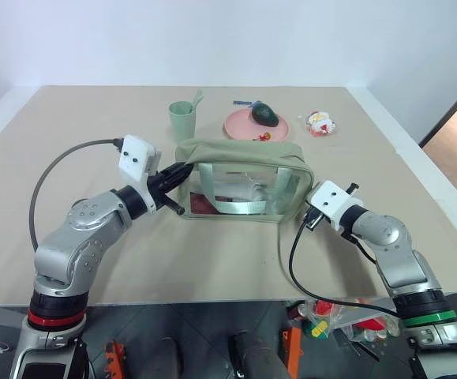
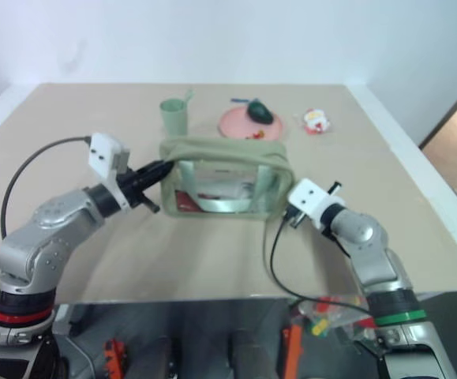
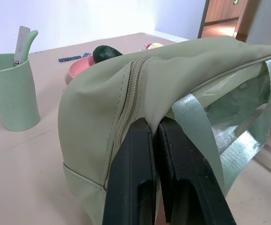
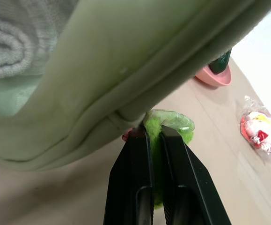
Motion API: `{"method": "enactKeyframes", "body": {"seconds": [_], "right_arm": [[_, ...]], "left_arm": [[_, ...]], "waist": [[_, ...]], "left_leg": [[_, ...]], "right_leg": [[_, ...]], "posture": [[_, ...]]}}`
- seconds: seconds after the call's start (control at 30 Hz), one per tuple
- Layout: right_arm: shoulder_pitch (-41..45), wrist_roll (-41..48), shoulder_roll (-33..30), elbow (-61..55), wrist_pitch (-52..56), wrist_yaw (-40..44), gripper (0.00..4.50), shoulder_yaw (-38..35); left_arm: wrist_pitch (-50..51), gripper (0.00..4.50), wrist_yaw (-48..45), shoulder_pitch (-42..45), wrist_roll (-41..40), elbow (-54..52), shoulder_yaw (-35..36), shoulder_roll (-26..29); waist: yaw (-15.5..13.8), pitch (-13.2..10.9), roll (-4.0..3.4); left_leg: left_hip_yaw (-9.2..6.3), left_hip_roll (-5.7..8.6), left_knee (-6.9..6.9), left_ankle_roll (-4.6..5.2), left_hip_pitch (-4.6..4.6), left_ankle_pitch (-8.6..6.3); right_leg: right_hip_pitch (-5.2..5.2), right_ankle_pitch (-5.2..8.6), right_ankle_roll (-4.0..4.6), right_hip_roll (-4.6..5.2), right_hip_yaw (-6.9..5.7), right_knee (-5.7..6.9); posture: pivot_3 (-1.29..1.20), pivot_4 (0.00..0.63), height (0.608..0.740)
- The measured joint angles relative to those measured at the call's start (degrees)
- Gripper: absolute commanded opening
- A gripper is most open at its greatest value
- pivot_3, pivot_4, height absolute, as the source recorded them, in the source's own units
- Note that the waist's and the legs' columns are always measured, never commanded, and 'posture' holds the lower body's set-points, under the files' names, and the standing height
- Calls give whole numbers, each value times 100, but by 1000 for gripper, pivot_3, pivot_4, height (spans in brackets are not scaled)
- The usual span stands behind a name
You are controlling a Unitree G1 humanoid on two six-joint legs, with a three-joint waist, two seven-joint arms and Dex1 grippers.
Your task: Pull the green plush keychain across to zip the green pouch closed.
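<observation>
Right fingers (image 4: 155, 140) pinch green plush keychain (image 4: 170, 126) at green pouch (image 1: 240, 154) edge.

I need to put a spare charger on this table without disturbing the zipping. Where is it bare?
Bare table spreads between the green pouch and the near edge, and along the far left corner beside the cup. It is crowded behind the pouch: cup, pink plate, wrapped toy.

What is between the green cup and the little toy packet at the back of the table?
Between the green cup and the toy packet sits a pink plate carrying a dark green avocado-shaped item, seen in the left eye view.
</observation>
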State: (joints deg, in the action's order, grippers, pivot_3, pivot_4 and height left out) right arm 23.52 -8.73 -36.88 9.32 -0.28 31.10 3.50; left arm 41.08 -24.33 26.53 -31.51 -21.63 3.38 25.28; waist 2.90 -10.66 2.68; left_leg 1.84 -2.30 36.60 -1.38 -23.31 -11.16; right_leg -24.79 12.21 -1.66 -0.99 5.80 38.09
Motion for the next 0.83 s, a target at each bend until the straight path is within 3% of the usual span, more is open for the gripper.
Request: {"method": "enactKeyframes", "body": {"seconds": [0.03,0.07,0.23,0.43,0.5,0.67,0.83], "right_arm": [[14,29,16,29,0,-5,115,-19],[37,201,79,58,63,19,360,-116],[216,1457,127,-205,842,419,2051,-955],[179,2988,-165,-1422,2182,861,4068,-1850],[96,3462,-302,-1948,2643,916,4430,-2094],[-844,4573,-431,-3101,3823,890,4430,-2599],[-2155,4662,-42,-3922,3918,592,4430,-2585]], "left_arm": [[-2,0,-10,0,-3,5,3,0],[1,747,-67,1,-45,29,36,4],[75,2359,-525,7,-271,123,204,402],[574,4373,-1039,125,-1013,57,875,1194],[764,4500,-1099,124,-1295,-7,1183,1401],[984,4500,-974,-457,-1618,-227,1792,1605],[538,4500,-466,-1523,-882,-580,1637,1353]], "waist": [[0,0,0],[-1,0,0],[-2,-1,0],[1,-4,-4],[0,-4,-4],[-12,-3,-3],[-12,-2,-2]], "left_leg": [[0,0,0,0,0,0],[-2,0,0,0,-1,0],[-5,-1,-4,1,-8,0],[-17,-12,-18,1,-25,-1],[-20,-17,-19,5,-23,-5],[-25,-22,-20,4,-24,-16],[-18,-19,-14,2,-18,-19]], "right_leg": [[0,0,0,0,0,0],[0,0,0,0,-1,0],[-6,-2,-7,-1,-3,0],[-25,-2,-13,-7,-20,1],[-23,3,-10,-10,-28,1],[-21,18,-4,-9,-38,0],[-17,34,15,-3,-28,0]], "posture": [[0,150,740],[0,150,740],[0,150,740],[0,150,740],[0,150,740],[0,150,740],[0,150,740]]}}
